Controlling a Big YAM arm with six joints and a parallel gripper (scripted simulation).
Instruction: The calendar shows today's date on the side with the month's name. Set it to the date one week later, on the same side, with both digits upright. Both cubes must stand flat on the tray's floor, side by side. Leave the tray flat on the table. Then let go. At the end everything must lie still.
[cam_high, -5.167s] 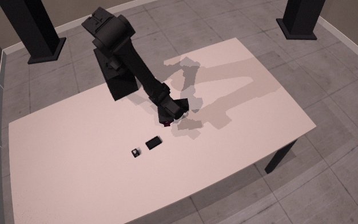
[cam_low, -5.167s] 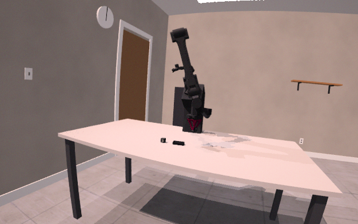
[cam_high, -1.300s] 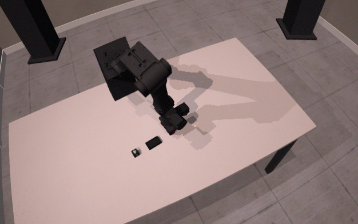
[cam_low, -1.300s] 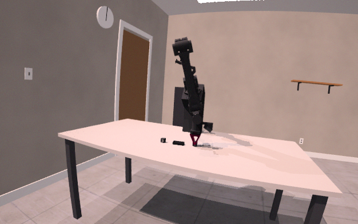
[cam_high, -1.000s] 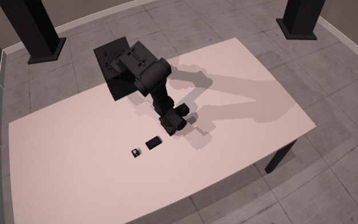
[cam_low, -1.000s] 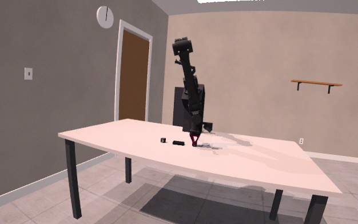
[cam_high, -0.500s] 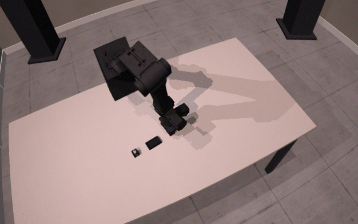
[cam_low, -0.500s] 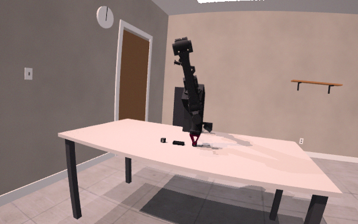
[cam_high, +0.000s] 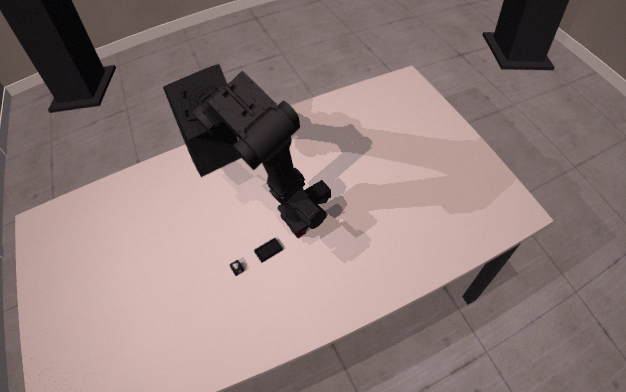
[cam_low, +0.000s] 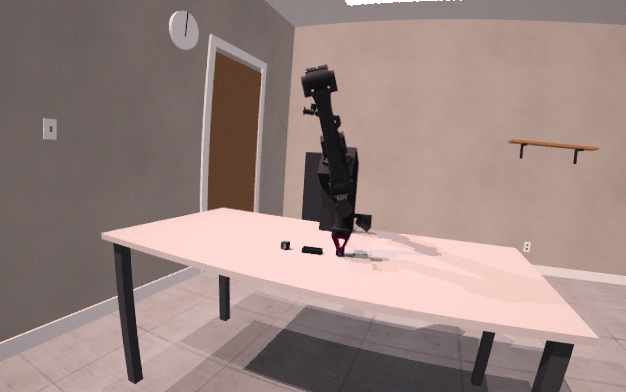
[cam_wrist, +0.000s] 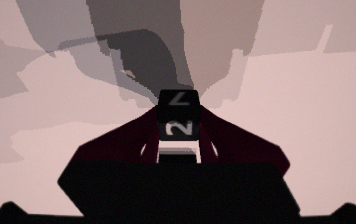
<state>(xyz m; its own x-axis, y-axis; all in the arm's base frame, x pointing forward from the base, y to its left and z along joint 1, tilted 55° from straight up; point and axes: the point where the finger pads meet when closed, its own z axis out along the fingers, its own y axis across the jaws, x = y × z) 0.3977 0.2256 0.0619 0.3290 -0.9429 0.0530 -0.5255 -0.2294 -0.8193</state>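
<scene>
The arm rises steeply from its base at the far edge of the tabletop, its upper joint high above, then folds back down so that the wrist points almost straight at the surface. In the top view the forearm runs from the base block toward the middle of the tabletop, ending over the calendar parts.

The gripper hangs tip-down, its dark red fingers converging at the surface or just above it; contact with the tabletop cannot be told. The jaws are clamped on a black number cube, which sits between the fingertips. In the wrist view the cube's face toward the camera shows a 2, and the adjoining face beyond it shows a 7, seen inverted.

The black tray lies flat on the tabletop, just beside the gripper, to its left in the top view. It appears to hold no cube. The second cube stands on the tabletop outside the tray, near its far end and apart from it; a pale digit shows on top but is too small to read.
</scene>
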